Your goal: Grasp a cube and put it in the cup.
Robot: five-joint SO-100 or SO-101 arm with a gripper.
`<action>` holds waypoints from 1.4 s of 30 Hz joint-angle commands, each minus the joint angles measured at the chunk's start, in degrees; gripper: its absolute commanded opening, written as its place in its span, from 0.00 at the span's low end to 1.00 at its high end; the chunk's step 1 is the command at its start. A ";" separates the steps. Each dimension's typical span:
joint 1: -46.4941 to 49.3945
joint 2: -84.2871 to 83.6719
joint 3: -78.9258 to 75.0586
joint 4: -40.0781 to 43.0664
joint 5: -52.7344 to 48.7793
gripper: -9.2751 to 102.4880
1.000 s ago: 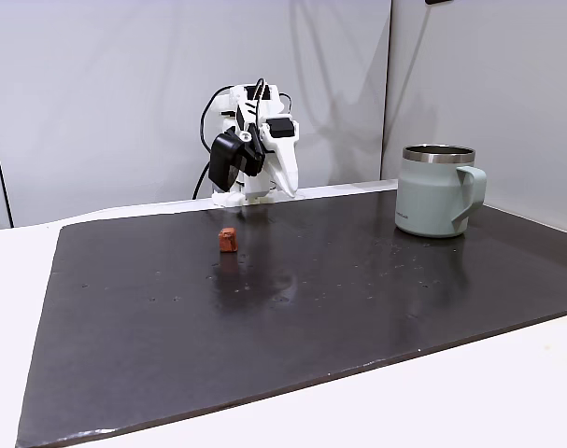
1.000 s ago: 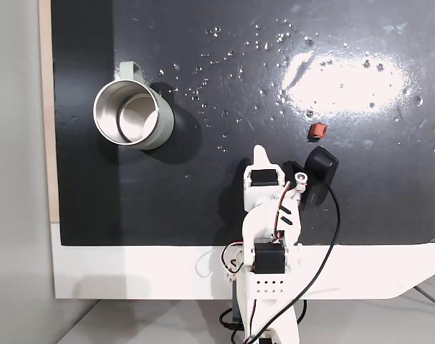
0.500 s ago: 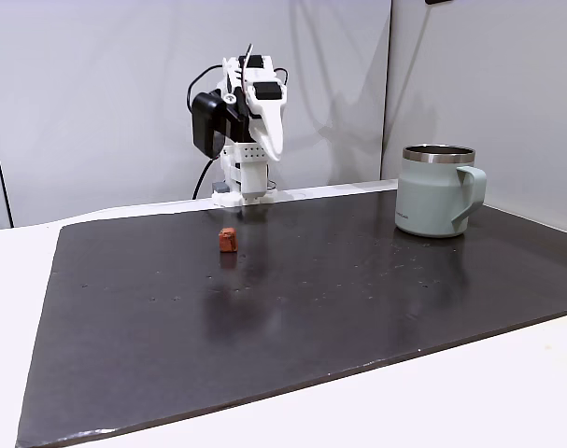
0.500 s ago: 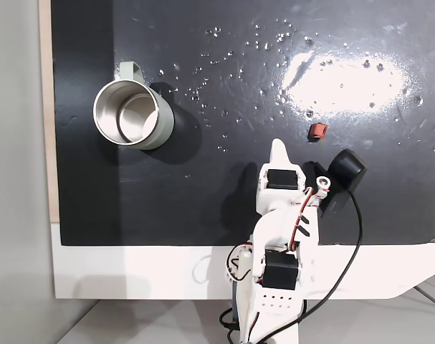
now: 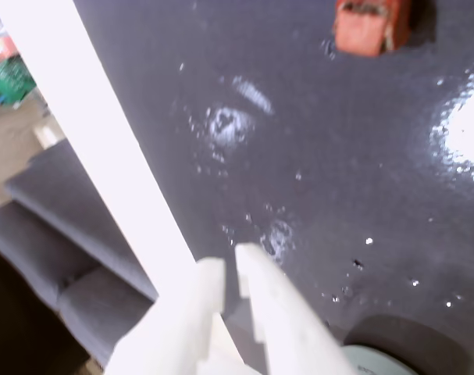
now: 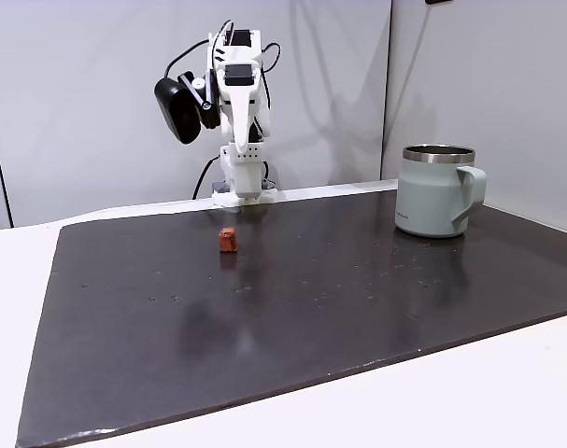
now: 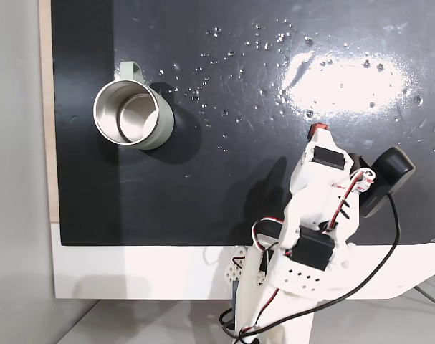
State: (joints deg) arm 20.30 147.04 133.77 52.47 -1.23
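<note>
Cube [image 6: 227,240] on dark mat [image 6: 292,308], near its rear edge, in front of arm base | gripper [image 5: 230,266] raised above mat, fingers nearly together, holding nothing | cup [image 6: 437,190] upright, well apart at mat's right in a fixed view.

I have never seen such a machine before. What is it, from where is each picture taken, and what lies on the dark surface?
This is a small white robot arm bolted at the edge of a table. Its hand has two fingers, nearly closed and holding nothing. One picture comes from a camera on the arm's wrist, looking down past the fingers. One fixed camera looks across the table from the front; another looks straight down. On the black mat lie a tiny reddish-brown cube and a pale grey-green mug with a steel rim, standing upright and apart from the cube.
</note>
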 commanded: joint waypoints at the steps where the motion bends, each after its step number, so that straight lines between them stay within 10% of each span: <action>1: 1.58 -8.79 -9.40 2.11 1.49 0.08; 36: 3.43 -39.11 -35.07 22.85 12.83 0.08; 42: 3.43 -39.99 -34.98 24.08 13.62 0.25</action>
State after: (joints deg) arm 23.38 107.05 102.13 75.76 11.87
